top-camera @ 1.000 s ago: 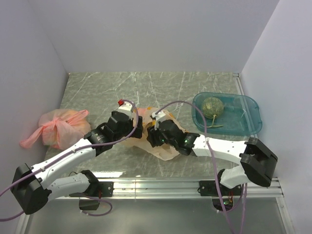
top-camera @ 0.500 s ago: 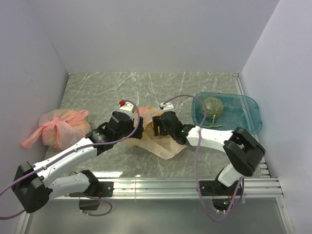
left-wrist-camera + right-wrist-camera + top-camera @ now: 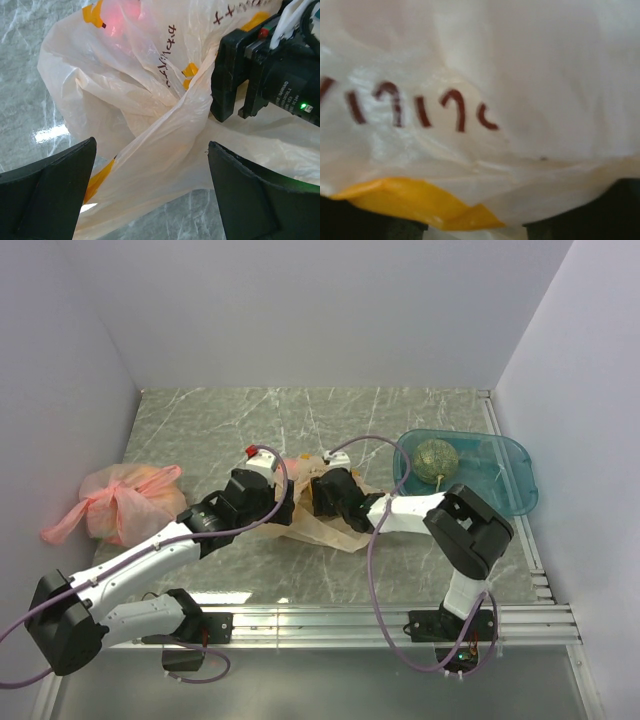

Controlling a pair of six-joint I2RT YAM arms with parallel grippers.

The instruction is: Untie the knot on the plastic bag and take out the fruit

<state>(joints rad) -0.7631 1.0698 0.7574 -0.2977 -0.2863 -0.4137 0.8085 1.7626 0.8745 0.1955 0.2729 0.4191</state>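
Note:
The plastic bag (image 3: 335, 528) lies crumpled at the table's centre, pale beige with orange tabs and red print. A red fruit (image 3: 121, 12) glows through its film. A twisted, bunched strip of the bag (image 3: 176, 114) runs between my left fingers; I cannot tell whether it is the knot. My left gripper (image 3: 282, 504) (image 3: 151, 150) stands wide open astride that strip. My right gripper (image 3: 318, 492) (image 3: 475, 226) presses into the bag from the right, jaws apart, with film filling its view. The netted melon (image 3: 436, 458) sits in the teal tray (image 3: 508, 498).
A knotted pink bag (image 3: 118, 502) with something orange inside lies at the left wall. White walls close in the left, back and right sides. The metal rail (image 3: 330, 618) with the arm bases runs along the near edge.
The right arm has folded inward, its elbow swinging left, and its gripper has slid up along the bag towards the left gripper. The left arm has barely moved.

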